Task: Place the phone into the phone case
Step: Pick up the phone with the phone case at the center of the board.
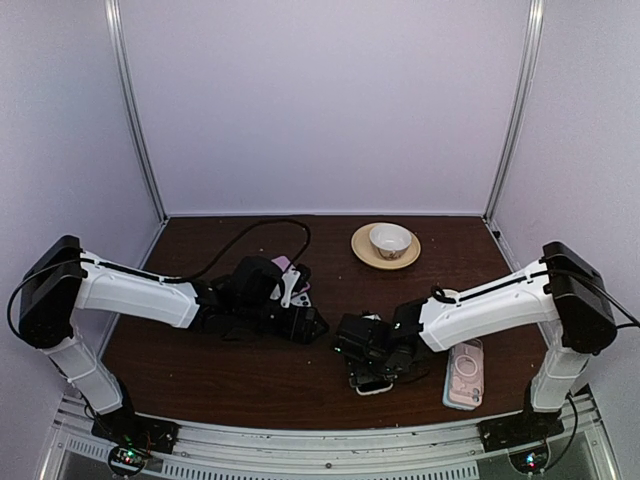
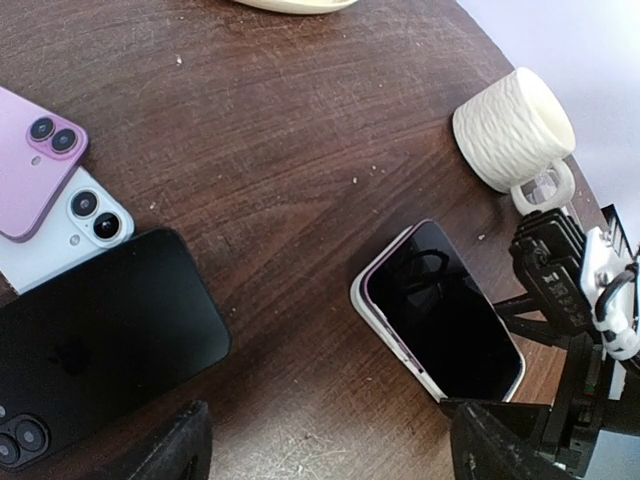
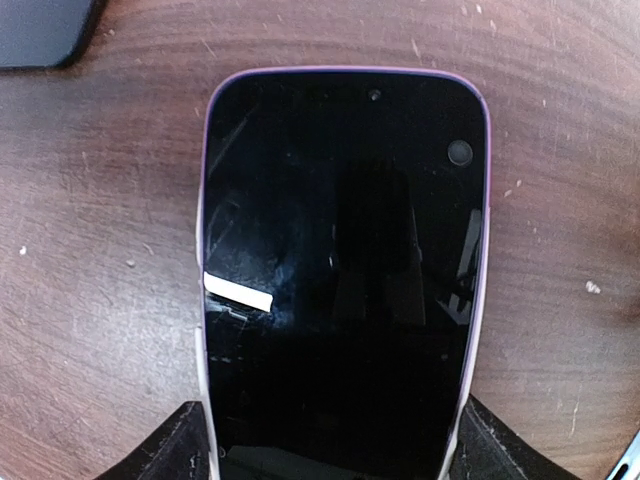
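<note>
The phone [image 3: 340,270] lies screen up on the dark wooden desk [image 3: 100,200]. It seems already seated in the pale phone case [image 2: 360,297], probably to be pressed home. The right claw [image 3: 335,445] straddles its long sides; whether it squeezes, I cannot tell. The left claw [image 2: 330,445] hangs open nearby and holds nothing. Pale lilac walls [image 1: 320,100] enclose the desk.

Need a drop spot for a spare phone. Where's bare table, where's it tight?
Bare: near-left table in front of the left arm; back-right corner right of the saucer. Tight: centre, where left tool, three loose phones, right tool and the phone under it bunch up; pink device fills near-right.
</note>
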Action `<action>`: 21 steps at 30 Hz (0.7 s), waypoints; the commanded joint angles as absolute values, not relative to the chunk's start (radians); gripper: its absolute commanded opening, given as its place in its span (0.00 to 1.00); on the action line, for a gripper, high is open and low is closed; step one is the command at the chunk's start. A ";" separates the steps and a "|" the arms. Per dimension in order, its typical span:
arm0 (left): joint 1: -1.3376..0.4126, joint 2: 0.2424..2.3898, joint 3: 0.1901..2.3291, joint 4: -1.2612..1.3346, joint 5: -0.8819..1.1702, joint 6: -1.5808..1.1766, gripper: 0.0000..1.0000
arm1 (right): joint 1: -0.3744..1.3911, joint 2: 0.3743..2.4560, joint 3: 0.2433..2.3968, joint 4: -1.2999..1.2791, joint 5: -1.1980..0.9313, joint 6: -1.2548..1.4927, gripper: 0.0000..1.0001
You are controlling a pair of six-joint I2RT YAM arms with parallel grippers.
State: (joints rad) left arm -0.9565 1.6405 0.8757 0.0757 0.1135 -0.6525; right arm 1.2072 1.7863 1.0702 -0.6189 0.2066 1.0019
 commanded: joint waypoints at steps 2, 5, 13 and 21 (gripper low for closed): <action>-0.956 1.638 0.900 0.096 0.118 -0.655 0.86 | 1.179 1.832 1.097 -0.743 0.115 0.985 0.67; -0.957 1.639 0.900 0.093 0.117 -0.654 0.86 | 1.163 1.860 1.135 -0.742 0.093 0.960 0.87; -0.956 1.627 0.893 0.085 0.112 -0.644 0.86 | 1.128 1.931 1.181 -0.725 0.073 0.934 0.95; -0.957 1.626 0.893 0.081 0.107 -0.635 0.86 | 1.129 1.934 1.189 -0.752 0.093 0.930 0.58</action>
